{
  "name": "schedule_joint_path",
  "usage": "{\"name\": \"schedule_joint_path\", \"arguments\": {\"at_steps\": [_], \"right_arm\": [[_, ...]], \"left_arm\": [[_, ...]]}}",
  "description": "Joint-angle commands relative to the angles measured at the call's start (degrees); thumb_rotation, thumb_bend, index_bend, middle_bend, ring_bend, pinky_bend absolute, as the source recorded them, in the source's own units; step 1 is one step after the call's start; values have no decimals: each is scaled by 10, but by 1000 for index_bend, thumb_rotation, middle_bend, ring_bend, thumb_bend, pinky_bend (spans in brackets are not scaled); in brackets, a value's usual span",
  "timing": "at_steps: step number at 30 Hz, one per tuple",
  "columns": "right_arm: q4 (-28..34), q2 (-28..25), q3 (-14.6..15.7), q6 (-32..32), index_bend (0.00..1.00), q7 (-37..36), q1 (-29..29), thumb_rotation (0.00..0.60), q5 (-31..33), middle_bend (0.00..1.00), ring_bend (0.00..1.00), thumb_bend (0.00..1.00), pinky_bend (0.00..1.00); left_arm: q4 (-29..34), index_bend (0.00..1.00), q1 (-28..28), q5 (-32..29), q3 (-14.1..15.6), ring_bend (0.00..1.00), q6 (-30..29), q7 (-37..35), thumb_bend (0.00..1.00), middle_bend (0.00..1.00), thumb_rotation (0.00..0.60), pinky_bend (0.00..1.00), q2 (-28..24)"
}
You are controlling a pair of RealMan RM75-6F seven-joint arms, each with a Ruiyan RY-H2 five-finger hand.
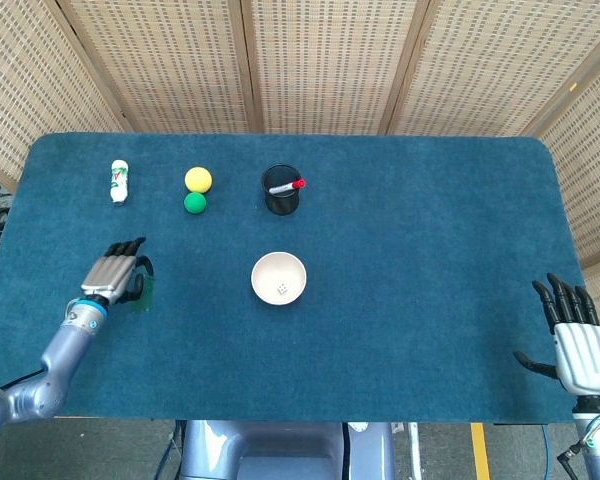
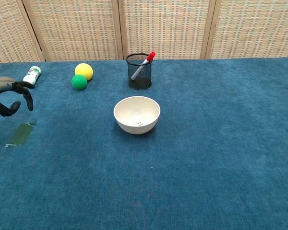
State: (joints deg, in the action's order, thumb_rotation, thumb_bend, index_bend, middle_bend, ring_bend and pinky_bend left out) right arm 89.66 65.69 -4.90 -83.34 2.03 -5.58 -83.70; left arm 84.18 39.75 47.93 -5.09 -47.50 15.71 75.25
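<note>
My left hand (image 2: pixel 8 96) hangs above the table at the left, fingers loosely curved and apart, holding nothing. Below it a flat green piece (image 2: pixel 20 134) lies on the blue cloth, apart from the hand. From the head camera the left hand (image 1: pixel 116 271) covers only a small part of that green piece (image 1: pixel 147 291); most shows at the hand's right side. My right hand (image 1: pixel 582 341) is held above the table's near right corner, fingers spread and empty; the chest view does not show it.
A white bowl (image 1: pixel 279 278) stands mid-table. Behind it is a black mesh cup (image 1: pixel 281 191) with a red-capped marker (image 2: pixel 144 64). A yellow ball (image 1: pixel 198 179) and a green ball (image 1: pixel 195 203) touch at the back left, near a small white bottle (image 1: pixel 119 181).
</note>
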Motion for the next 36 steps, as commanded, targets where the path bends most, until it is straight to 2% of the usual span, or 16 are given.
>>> {"name": "schedule_joint_path", "arguments": {"at_steps": [1, 4, 10, 15, 19, 24, 36], "right_arm": [[0, 0, 0, 1, 0, 0, 0, 600, 0, 0, 0, 0, 0], [-1, 0, 0, 1, 0, 0, 0, 600, 0, 0, 0, 0, 0], [0, -1, 0, 2, 0, -2, 0, 600, 3, 0, 0, 0, 0], [-3, -1, -1, 5, 0, -5, -1, 600, 4, 0, 0, 0, 0], [-1, -2, -1, 5, 0, -5, -1, 600, 5, 0, 0, 0, 0], [-2, -2, -1, 6, 0, -6, -1, 600, 6, 0, 0, 0, 0], [0, -3, 0, 8, 0, -8, -2, 600, 7, 0, 0, 0, 0]], "left_arm": [[-18, 393, -22, 54, -8, 0, -31, -40, 612, 0, 600, 0, 1], [-52, 394, -21, 57, -4, 0, -21, -42, 508, 0, 600, 0, 22], [-137, 396, -19, 64, 1, 0, -19, -33, 511, 0, 600, 0, 84], [-180, 424, -21, 76, -1, 0, -22, -33, 514, 0, 600, 0, 118], [-188, 476, -22, 83, -2, 0, -24, -27, 524, 0, 600, 0, 127], [-192, 482, -25, 82, -7, 0, -24, -21, 519, 0, 600, 0, 131], [-223, 421, -32, 95, -8, 0, -12, -25, 390, 0, 600, 0, 150]]}}
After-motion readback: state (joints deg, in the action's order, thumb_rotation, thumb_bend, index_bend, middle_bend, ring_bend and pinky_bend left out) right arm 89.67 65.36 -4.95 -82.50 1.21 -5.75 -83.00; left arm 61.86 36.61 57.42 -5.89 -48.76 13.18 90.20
